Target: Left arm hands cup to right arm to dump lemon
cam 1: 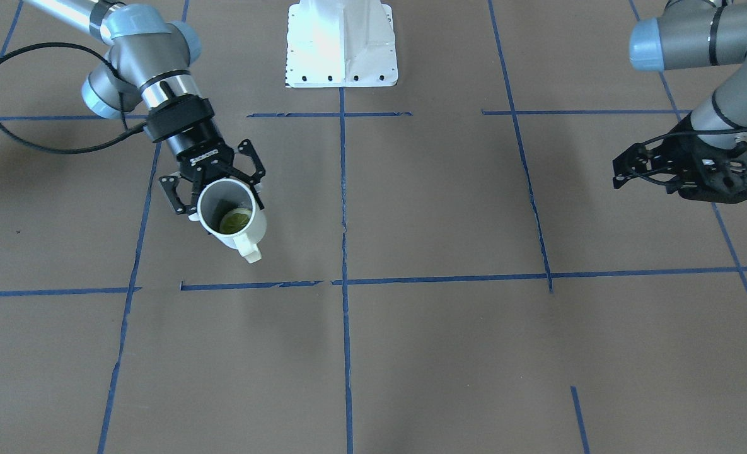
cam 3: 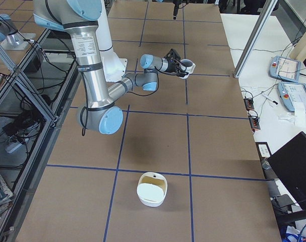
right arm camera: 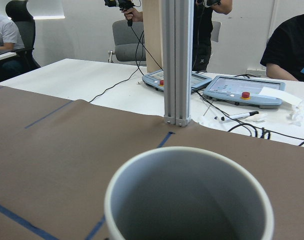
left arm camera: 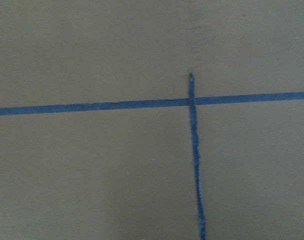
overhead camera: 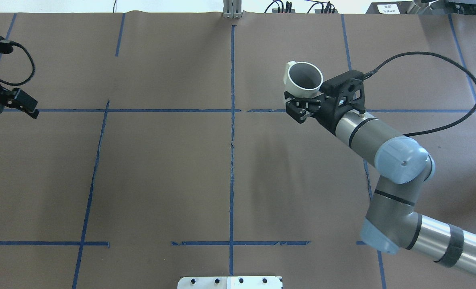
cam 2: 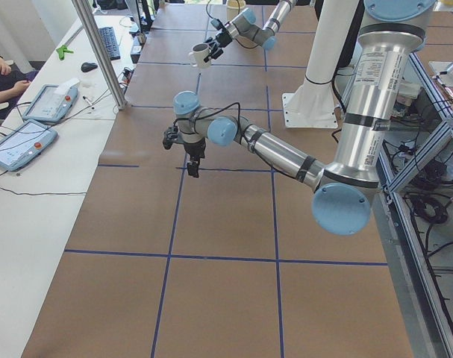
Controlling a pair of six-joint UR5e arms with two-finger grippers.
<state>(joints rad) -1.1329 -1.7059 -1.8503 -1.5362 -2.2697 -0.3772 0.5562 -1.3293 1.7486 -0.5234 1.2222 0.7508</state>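
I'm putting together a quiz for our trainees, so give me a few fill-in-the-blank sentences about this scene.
1. The cup is held up by the robot's ___ arm.
2. The yellowish thing lying inside the cup is the ___.
3. The left gripper holds ___.
Missing words: right; lemon; nothing.

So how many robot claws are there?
2. The right gripper holds the cup above the table, on the robot's right side. The left gripper hangs empty on the robot's left side, far from the cup. None seem hidden.
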